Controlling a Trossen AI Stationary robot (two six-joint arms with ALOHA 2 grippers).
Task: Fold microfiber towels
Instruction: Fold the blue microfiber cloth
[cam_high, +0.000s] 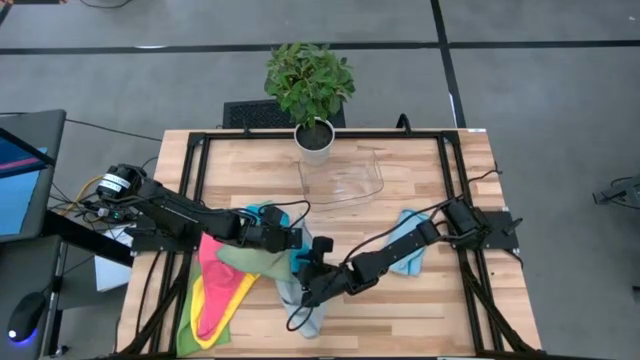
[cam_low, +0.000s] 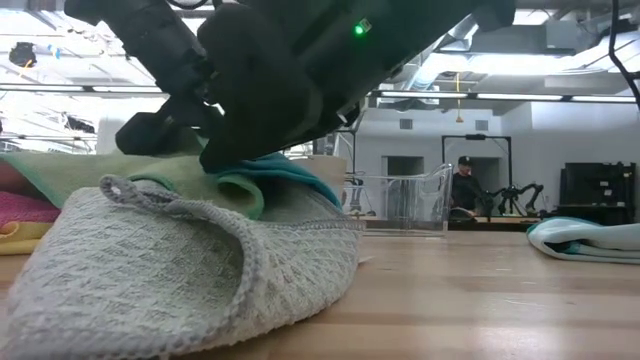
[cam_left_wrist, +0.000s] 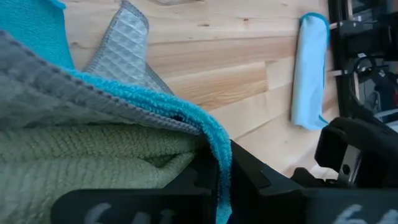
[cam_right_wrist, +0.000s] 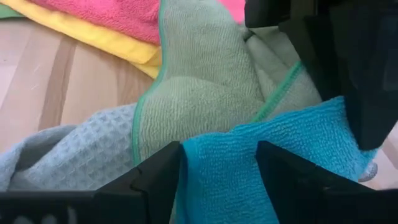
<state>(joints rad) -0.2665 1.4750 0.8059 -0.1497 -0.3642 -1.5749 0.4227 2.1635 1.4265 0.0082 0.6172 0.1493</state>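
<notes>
A bright blue towel (cam_high: 299, 259) hangs between my two grippers at the table's middle, above a grey waffle towel (cam_high: 303, 302) and a green towel (cam_high: 250, 258). My left gripper (cam_high: 293, 240) comes from the left and is shut on the blue towel (cam_left_wrist: 214, 134). My right gripper (cam_high: 308, 272) comes from the right and is closing on the same towel (cam_right_wrist: 230, 177). Pink (cam_high: 215, 280) and yellow (cam_high: 225, 318) towels lie flat on the table at the near left. In the low view the grey towel (cam_low: 190, 270) lies in front, under both dark grippers (cam_low: 260, 80). My left gripper pinches the blue towel's edge (cam_left_wrist: 219, 163) between its two fingers (cam_left_wrist: 186, 186). The cloth runs up out of the fingers and drapes over the green towel (cam_left_wrist: 93, 155). One layer or several, I cannot tell. My right gripper is closing on a bunched part of the blue towel (cam_right_wrist: 217, 168) between its two fingers (cam_right_wrist: 155, 180), coming level from the table's right. The cloth fills the gap between the fingers and spreads toward the left gripper (cam_right_wrist: 354, 68). Below the fingers it is hidden.
A clear plastic tray (cam_high: 345, 182) and a potted plant (cam_high: 312, 90) stand at the far middle. A folded light blue towel (cam_high: 410, 245) lies under the right arm. A person (cam_low: 462, 185) stands in the room behind. Bare wood shows at the near right.
</notes>
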